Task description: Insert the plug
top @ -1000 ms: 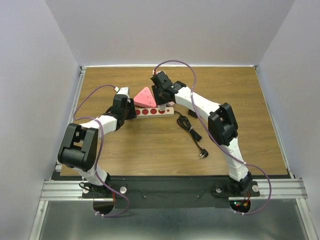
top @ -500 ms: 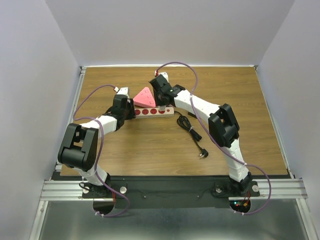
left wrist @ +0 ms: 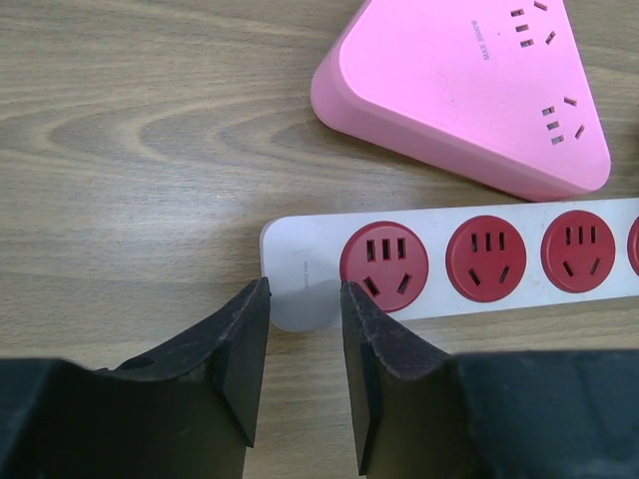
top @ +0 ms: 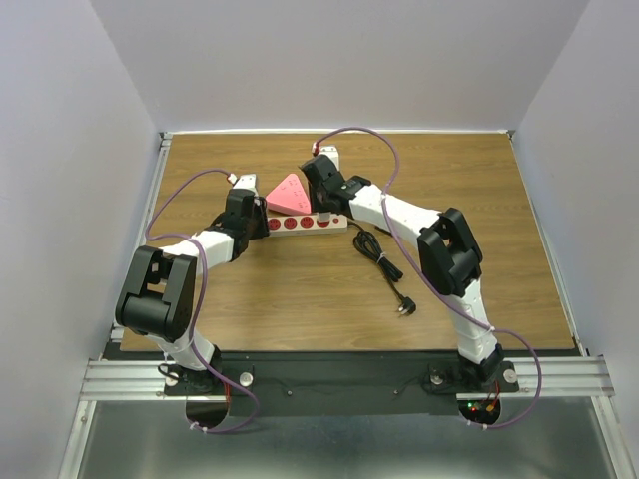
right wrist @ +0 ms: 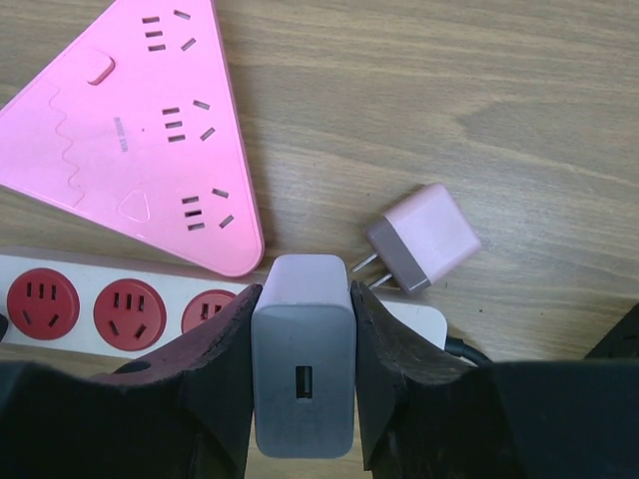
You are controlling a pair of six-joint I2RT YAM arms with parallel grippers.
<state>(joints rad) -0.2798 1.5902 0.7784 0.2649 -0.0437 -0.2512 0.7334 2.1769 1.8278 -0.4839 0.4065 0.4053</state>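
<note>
Grey plastic charger plug (right wrist: 303,369) sits pinched between the fingers of the right gripper (right wrist: 303,304), poised just over the white power strip with red round sockets (left wrist: 300,261), probably to line up its prongs. The left gripper (left wrist: 305,304), fingers narrowly parted, hangs over the strip's end, seemingly to steady it beside the pink triangular socket block (left wrist: 449,90).

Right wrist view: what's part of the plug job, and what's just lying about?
In the job: grey charger, gripped in the right claw; white power strip with red sockets beneath it; left claw at the strip's end.

Lying about, apparently: pink triangular socket block; small pink adapter; black cord.
</note>
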